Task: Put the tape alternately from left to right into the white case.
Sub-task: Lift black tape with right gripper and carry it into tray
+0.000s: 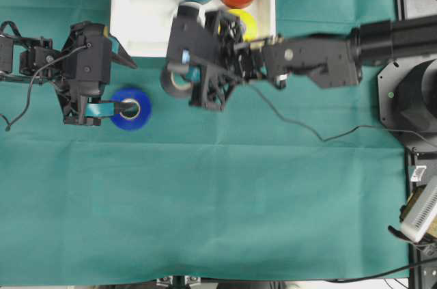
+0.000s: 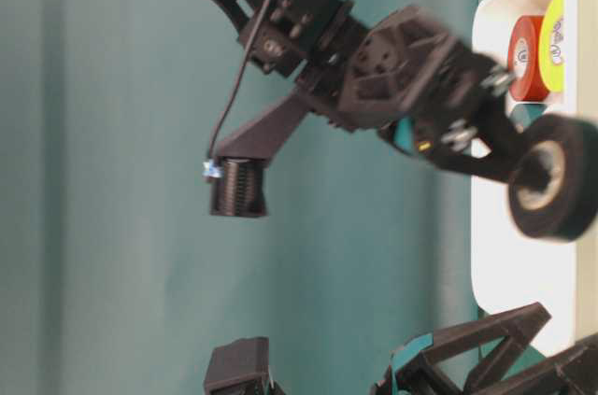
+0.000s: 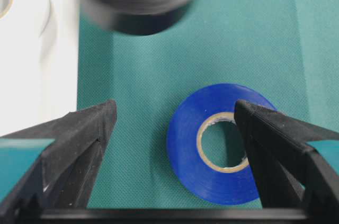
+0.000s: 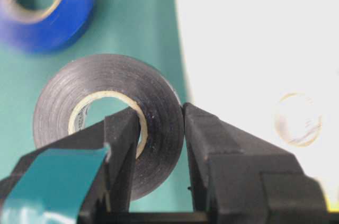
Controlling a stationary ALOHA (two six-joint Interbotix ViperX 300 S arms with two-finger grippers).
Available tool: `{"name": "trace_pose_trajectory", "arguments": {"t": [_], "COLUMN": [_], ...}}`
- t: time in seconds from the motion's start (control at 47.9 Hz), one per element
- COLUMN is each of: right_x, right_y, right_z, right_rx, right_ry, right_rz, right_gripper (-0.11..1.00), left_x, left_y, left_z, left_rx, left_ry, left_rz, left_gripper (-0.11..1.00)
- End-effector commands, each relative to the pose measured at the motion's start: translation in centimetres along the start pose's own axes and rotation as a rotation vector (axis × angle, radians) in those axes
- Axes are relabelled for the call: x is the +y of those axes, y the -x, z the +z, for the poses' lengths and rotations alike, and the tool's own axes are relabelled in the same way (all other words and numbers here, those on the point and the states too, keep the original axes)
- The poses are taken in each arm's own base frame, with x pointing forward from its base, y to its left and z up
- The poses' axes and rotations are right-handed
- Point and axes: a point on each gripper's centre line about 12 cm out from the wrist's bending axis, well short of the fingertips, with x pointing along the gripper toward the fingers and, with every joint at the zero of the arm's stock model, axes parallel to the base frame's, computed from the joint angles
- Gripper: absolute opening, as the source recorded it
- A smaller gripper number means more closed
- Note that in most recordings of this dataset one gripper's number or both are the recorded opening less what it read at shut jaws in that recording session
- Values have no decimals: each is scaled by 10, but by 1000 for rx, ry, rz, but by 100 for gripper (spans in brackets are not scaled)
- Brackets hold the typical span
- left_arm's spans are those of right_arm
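Overhead view: shallow white plastic case [image 1: 130, 22] already holds teal, red-orange and yellow rolls. Right gripper [image 4: 161, 144] pinches the black tape roll's [image 4: 106, 113] wall, one jaw through the core, roll raised at the case's near edge. Carry it over a bare slot, lower flat, then let go. Left gripper [image 3: 175, 144] is part open above the blue roll [image 3: 222, 144] on the cloth.

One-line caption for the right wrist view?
Right gripper pinches the wall of a black tape roll beside the white plastic case.
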Motion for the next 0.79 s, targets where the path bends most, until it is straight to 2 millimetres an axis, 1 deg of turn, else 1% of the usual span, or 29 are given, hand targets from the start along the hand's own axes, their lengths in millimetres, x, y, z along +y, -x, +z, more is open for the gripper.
{"name": "trace_pose_trajectory", "arguments": {"t": [0.0, 0.167, 0.313, 0.397, 0.501, 0.773], "right_x": [-16, -38, -60, -75, -89, -114], "right_y": [38, 38, 34, 27, 16, -3], "right_z": [39, 50, 56, 58, 60, 73], "right_rx": [-159, -220, -258, -272, -277, -288], "right_ry": [-48, -87, -120, -142, -164, -175], "right_rz": [23, 16, 3, -10, -25, -66], "right_gripper": [24, 24, 24, 24, 24, 24], "left_x": [-1, -1, -2, -2, -2, -1], "left_y": [3, 3, 3, 3, 3, 3], "left_z": [7, 7, 7, 7, 6, 5], "left_rx": [-26, -26, -27, -26, -25, -22], "left_ry": [1, -1, -2, 0, 0, 1], "left_rz": [-2, -2, -3, -3, -3, -2], "left_gripper": [62, 62, 62, 62, 62, 62]}}
